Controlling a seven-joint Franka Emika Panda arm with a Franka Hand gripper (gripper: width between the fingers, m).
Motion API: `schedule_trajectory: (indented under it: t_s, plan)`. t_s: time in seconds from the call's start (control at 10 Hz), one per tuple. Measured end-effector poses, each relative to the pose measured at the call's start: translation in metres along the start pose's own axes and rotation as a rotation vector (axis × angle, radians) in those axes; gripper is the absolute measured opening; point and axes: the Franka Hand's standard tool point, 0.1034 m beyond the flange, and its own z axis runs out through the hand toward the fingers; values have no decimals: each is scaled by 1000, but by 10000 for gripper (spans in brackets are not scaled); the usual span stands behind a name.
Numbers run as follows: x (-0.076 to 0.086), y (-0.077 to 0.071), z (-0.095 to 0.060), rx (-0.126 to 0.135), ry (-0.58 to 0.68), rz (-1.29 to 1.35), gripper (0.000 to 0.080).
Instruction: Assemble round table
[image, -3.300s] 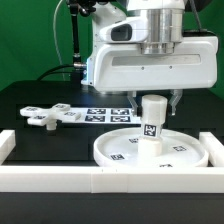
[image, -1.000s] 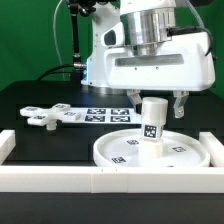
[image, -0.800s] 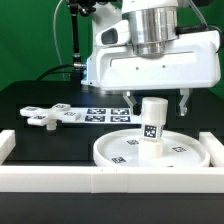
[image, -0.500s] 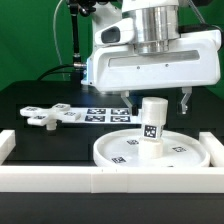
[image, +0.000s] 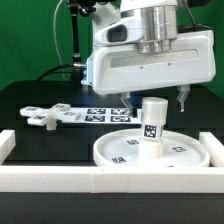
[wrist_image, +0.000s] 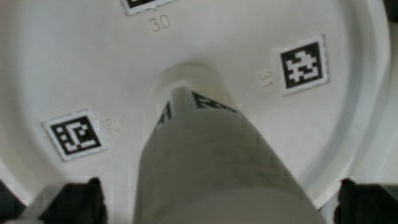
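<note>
The large rimmed round disc (image: 150, 152) lies flat on the black table near the front border bar. The short cylindrical leg (image: 153, 122) stands upright at its centre. My gripper (image: 153, 98) hovers right over the leg's top, open, with one finger on each side and clear of the leg. In the wrist view the leg (wrist_image: 210, 150) rises between the dark fingertips (wrist_image: 71, 202), with the tagged disc (wrist_image: 107, 70) below it. The cross-shaped foot (image: 40, 117) lies loose at the exterior view's left.
The marker board (image: 100, 113) lies flat behind the disc. White border bars run along the front (image: 110, 180) and both sides (image: 6, 145). A green backdrop and cables stand behind the arm.
My fingers have spread wider apart from the leg and the gripper has stayed at the same height. The leg stays upright on the disc; the foot has not moved.
</note>
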Motion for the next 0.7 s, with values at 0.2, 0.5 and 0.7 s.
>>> schedule_trajectory:
  t_s: [0.2, 0.5, 0.7]
  plan:
    - [2, -2, 0, -25, -14, -226, 649]
    - [2, 0, -1, -35, -19, -417, 649]
    - [2, 0, 0, -41, -20, -557, 649]
